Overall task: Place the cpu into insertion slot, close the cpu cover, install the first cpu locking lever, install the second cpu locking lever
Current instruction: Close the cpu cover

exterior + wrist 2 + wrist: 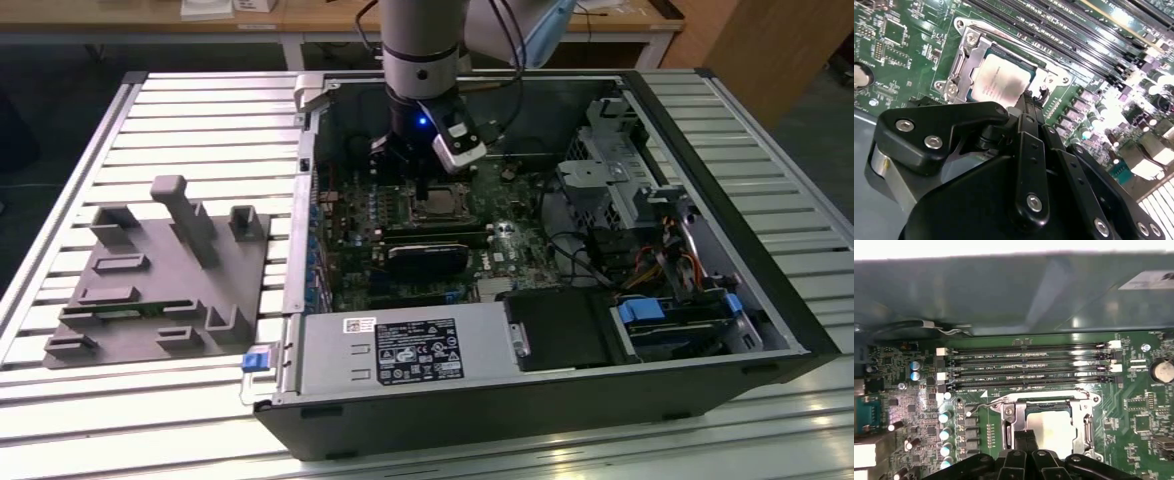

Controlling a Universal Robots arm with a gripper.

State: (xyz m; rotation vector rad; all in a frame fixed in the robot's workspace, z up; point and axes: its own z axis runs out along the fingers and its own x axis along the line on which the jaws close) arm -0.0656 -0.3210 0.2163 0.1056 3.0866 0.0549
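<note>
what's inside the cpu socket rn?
The cpu sits in the socket, pale metal top up, with the cover frame down around it. The gripper hides one edge; whatever lies under the cpu is covered.

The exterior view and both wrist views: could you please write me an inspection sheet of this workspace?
Surface: slatted silvery metal table, carrying an open black computer case.
Job's things: pale silvery square cpu sits in the silvery-rimmed insertion slot of the green circuit board; thin silvery cpu cover lies flat around it.
Clutter: grey fixture block with posts, on the exterior view's left.
Gripper: black gripper, shut, tips at the cpu's edge.
Cables: coloured wires inside the case; black cables along the arm.
Surroundings: wooden workbench behind.
</note>
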